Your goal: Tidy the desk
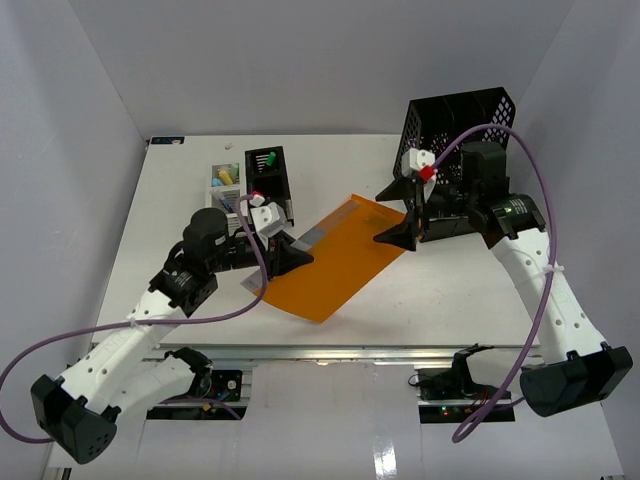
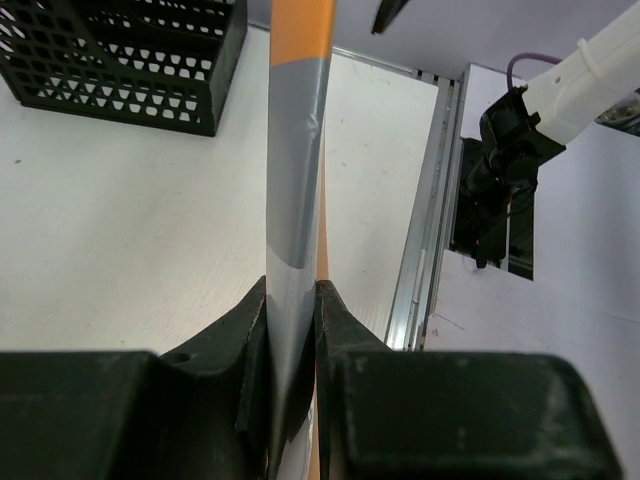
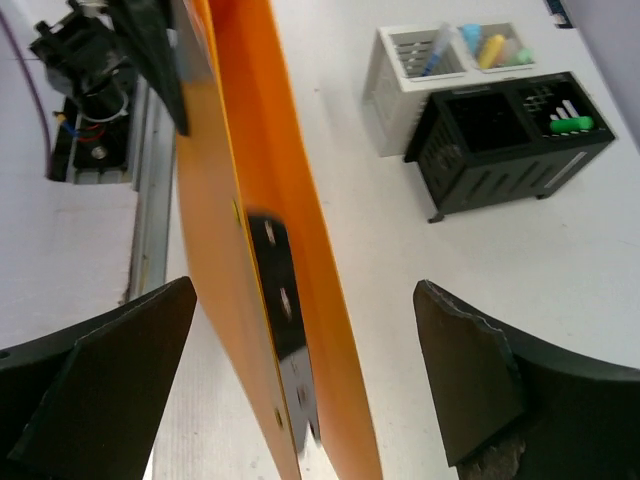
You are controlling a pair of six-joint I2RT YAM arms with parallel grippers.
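Our left claw pinches the orange folder by its grey-taped edge, tilting it up over the table, which lies beneath both arms. Right claw stands wide, straddling the far end w/o gripping; we reckon that's so the left alone can steer it twd the black mesh basket

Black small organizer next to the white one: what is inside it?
The black organizer holds a green marker and white sticks in one compartment; the other's dark bottom is hidden.
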